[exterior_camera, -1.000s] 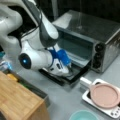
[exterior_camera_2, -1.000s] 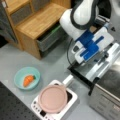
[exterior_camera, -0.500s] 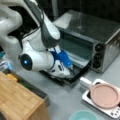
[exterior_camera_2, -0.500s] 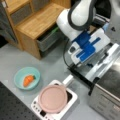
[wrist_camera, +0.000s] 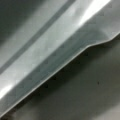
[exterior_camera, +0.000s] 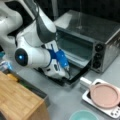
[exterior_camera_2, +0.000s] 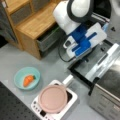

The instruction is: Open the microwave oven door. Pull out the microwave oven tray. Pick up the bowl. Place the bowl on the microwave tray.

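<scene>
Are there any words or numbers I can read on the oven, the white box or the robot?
None can be read.
Oven: marks by the knobs are too blurred.
White base: small dark marks on its front edge, too blurred.
Arm: only a blue light, no text.
The end effector is at the open door.

Both front views are soft and blurry — edges look smeared. Light falls from above, leaving a bright shine on the microwave oven [exterior_camera: 100, 30] top and dark shade under the arm. The wrist view is very close and out of focus — just grey metal with white glare streaks.
</scene>
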